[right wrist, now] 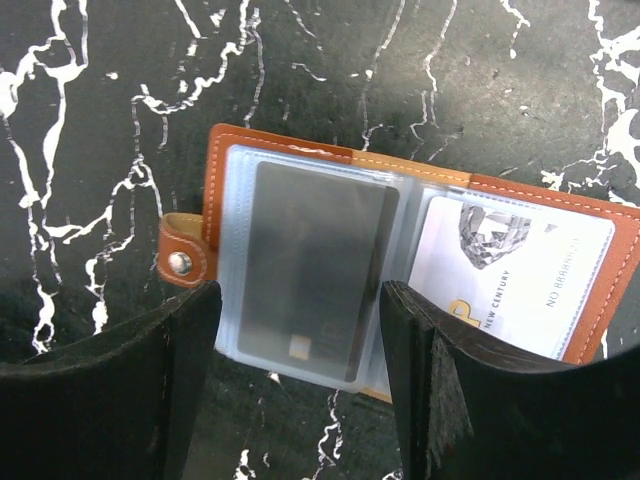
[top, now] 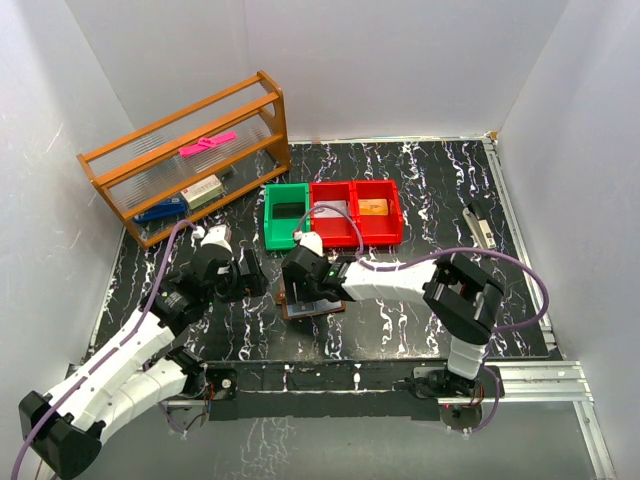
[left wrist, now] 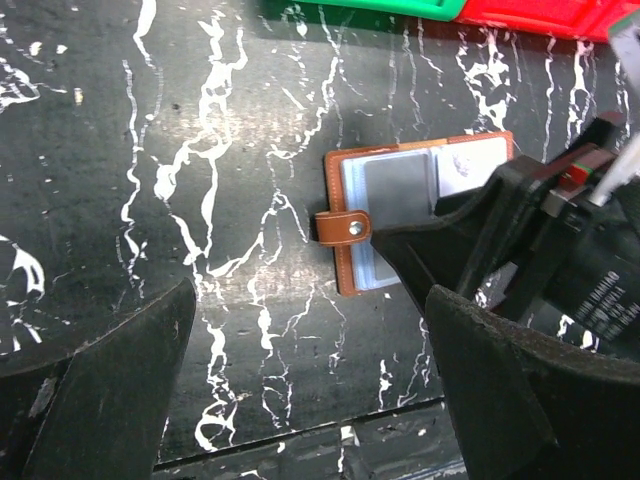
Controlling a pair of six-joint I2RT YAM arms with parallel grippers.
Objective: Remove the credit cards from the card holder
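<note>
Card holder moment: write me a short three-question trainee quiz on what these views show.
1. True or false: the card holder lies open on the table.
2. The right gripper is: A) open, fingers either side of the dark grey card; B) shut on a card; C) over the bins.
3. Fill in: beside the green bin stand ___ red bins.
Key: 1 true; 2 A; 3 two.

Right tool point(top: 300, 288) over card holder point(top: 320, 308) (left tool point(top: 250, 280) beside)
</note>
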